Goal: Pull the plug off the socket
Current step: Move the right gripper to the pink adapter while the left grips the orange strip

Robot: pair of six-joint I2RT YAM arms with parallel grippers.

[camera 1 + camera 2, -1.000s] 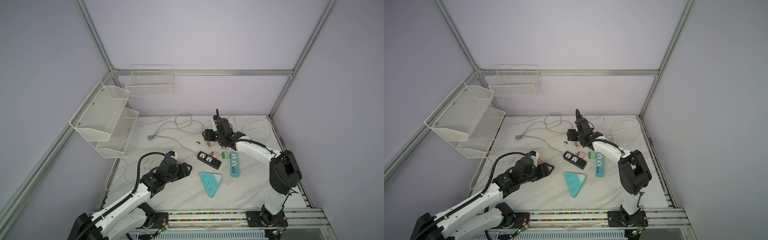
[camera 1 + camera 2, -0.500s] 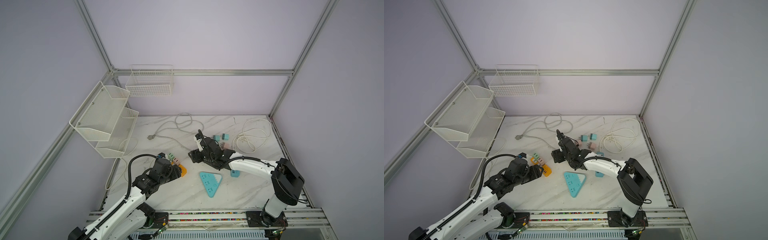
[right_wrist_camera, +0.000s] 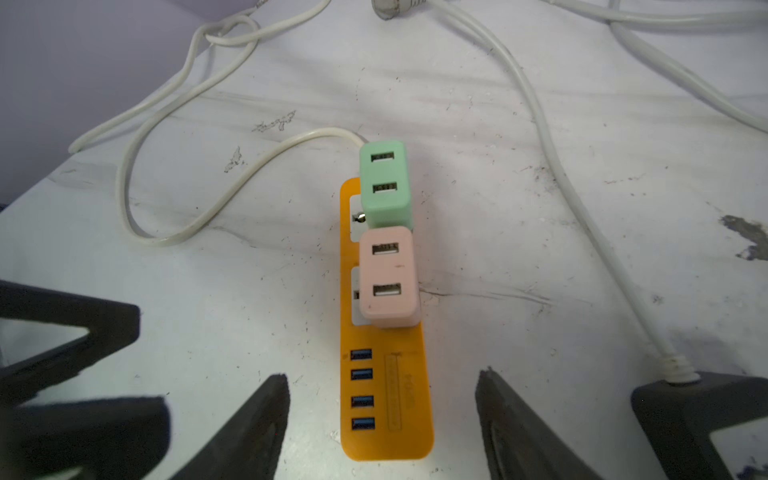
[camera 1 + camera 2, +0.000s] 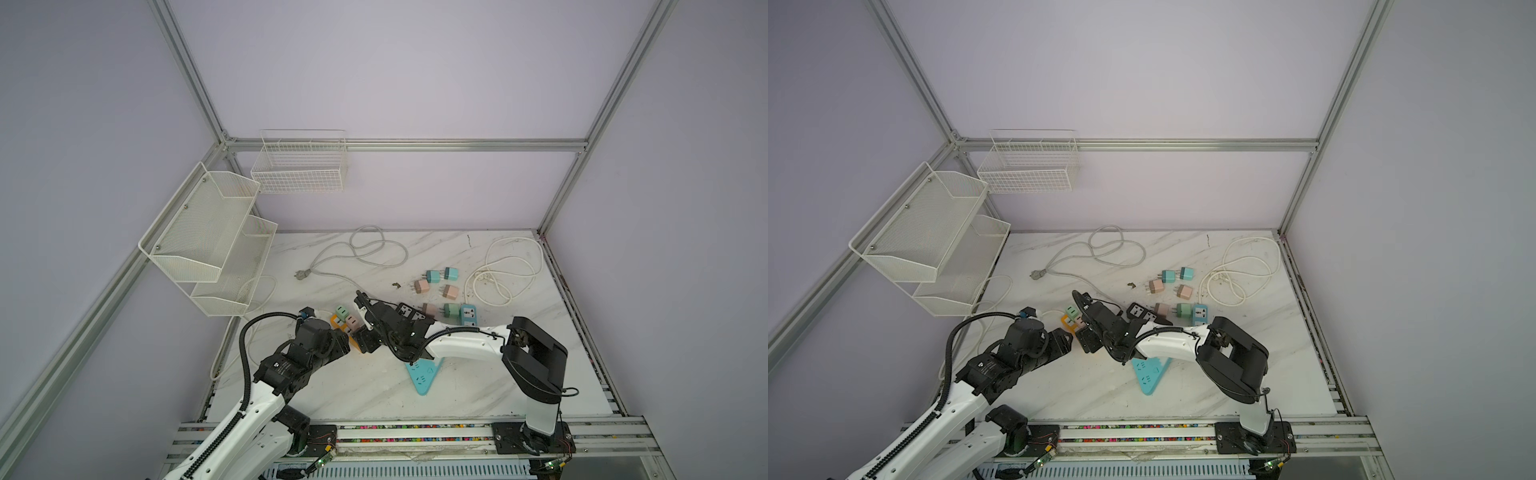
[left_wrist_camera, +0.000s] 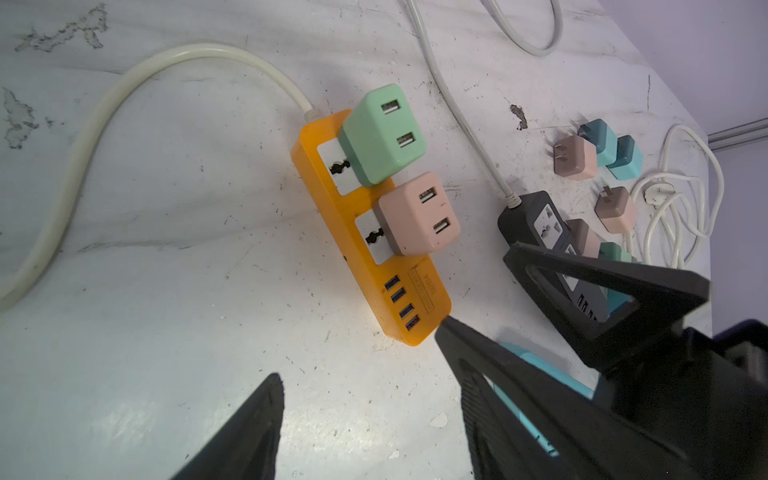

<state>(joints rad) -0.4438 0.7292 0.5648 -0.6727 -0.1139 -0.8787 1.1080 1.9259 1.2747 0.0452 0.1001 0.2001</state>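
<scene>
The orange power strip (image 3: pixel 411 415) lies flat on the bench (image 3: pixel 208 291). Two plugs are seated in it: the pink plug (image 3: pixel 388 278) nearer the row of USB ports and the green plug (image 3: pixel 384 183) beyond it, at the cord end.

Your right pincer (image 3: pixel 381 374) is wide, with nothing gripped. Its two fingers straddle the USB end of the strip, and bare bench shows on either side. In the right wrist view, the strip's long axis runs straight away from this pincer, so the pink plug is dead ahead along that line and the green plug is directly behind it.

Your left pincer (image 5: pixel 359 349) is also wide and empty. It sits off the same USB end but at an angle to the strip, with one fingertip just at the strip's corner. From there the two plugs lie obliquely up the strip.

Both pincers are near, but the right one is squared to the axis and looks better placed for the pink plug. Advance it along the strip and lift straight up off the socket face. You'll likely want the left pincer to pin the orange body so the strip doesn't rise with the plug.

The black power strip (image 3: pixel 685 415) is close by on the right arm's side, so keep clear of it.
</scene>
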